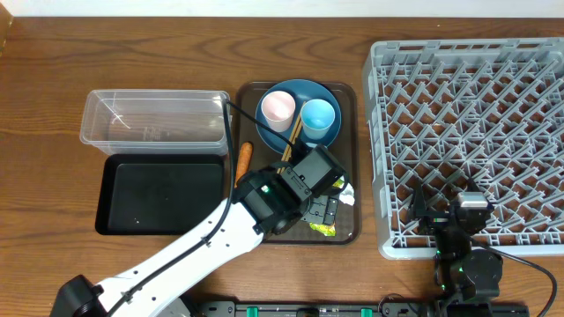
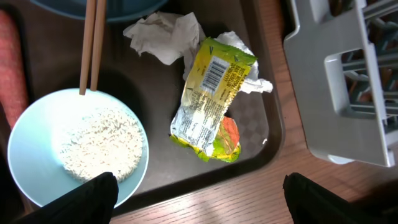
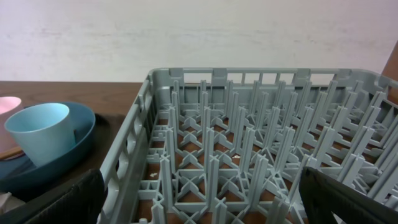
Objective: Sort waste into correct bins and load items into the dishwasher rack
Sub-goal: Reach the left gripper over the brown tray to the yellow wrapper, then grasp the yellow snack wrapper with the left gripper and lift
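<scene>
The yellow-green snack wrapper (image 2: 211, 102) lies crinkled on the dark brown tray (image 2: 161, 168), overlapping the crumpled white tissue (image 2: 163, 30). To its left stands a light blue bowl (image 2: 25, 143) holding white rice (image 2: 99, 146), with two wooden chopsticks (image 2: 92, 43) resting on its rim. An orange carrot (image 2: 12, 68) lies at the far left. My left gripper (image 2: 202, 208) hovers open above the tray's near edge, holding nothing. My right gripper (image 3: 199, 199) stands open and empty over the near side of the grey dishwasher rack (image 3: 249, 143). The pink cup (image 1: 278, 110) and blue cup (image 1: 319, 119) stand on the dark blue plate (image 1: 300, 92).
The clear container (image 1: 154, 119) and, in front of it, the black tray (image 1: 163, 194) sit left of the brown tray (image 1: 348, 97). The rack (image 1: 476, 132) fills the right side, and its corner (image 2: 348, 81) is close to the wrapper. The carrot (image 1: 244, 160) lies along the tray's left rim.
</scene>
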Action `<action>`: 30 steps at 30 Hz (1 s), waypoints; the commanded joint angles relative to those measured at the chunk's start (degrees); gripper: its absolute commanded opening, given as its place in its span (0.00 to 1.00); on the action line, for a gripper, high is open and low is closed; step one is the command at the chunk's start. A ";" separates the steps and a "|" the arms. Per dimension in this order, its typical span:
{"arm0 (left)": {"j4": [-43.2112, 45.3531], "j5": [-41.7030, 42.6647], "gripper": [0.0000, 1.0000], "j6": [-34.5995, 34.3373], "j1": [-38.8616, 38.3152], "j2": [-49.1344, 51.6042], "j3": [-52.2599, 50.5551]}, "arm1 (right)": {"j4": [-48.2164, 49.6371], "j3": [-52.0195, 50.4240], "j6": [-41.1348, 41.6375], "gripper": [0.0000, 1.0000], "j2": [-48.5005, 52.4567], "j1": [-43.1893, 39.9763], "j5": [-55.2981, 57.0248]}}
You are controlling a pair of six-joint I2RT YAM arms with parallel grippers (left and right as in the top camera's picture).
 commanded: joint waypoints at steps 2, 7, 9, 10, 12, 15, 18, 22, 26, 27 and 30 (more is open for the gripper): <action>-0.28 -1.51 0.88 -0.94 -0.17 0.87 -0.59 | -0.07 -0.20 0.17 0.99 -0.42 0.52 0.17; 0.37 -1.53 0.88 -2.62 -0.96 2.58 -0.61 | -0.07 -0.20 0.17 0.99 -0.42 0.52 0.17; 1.09 -1.53 0.88 -2.62 -1.73 3.80 -0.61 | -0.07 -0.20 0.17 0.99 -0.42 0.52 0.17; 1.75 -1.53 0.88 -2.67 -2.25 4.63 -0.61 | -0.07 -0.20 0.17 0.99 -0.42 0.52 0.17; 2.78 -1.57 0.88 -2.86 -3.34 6.36 -0.61 | -0.07 -0.20 0.17 0.99 -0.42 0.52 0.17; 3.17 -3.78 0.88 -5.05 -4.83 9.22 -0.61 | -0.07 -0.20 0.17 0.99 -0.42 0.52 0.17; 3.54 -6.69 0.88 -7.21 -5.90 11.72 -0.61 | -0.07 -0.20 0.17 0.99 -0.42 0.50 0.17; 6.75 -7.63 0.87 -7.30 -6.75 14.32 -0.61 | -0.07 -0.20 0.17 0.99 -0.42 0.52 0.17; 9.40 -8.22 0.79 -7.28 -6.78 15.91 -0.61 | -0.07 -0.20 0.17 0.99 -0.42 0.52 0.17; 9.84 -8.22 0.77 -7.28 -6.78 16.28 -0.61 | -0.07 -0.20 0.17 0.99 -0.42 0.52 0.17; 10.88 -8.37 0.71 -7.28 -6.78 17.53 -0.61 | -0.07 -0.20 0.17 0.99 -0.42 0.52 0.17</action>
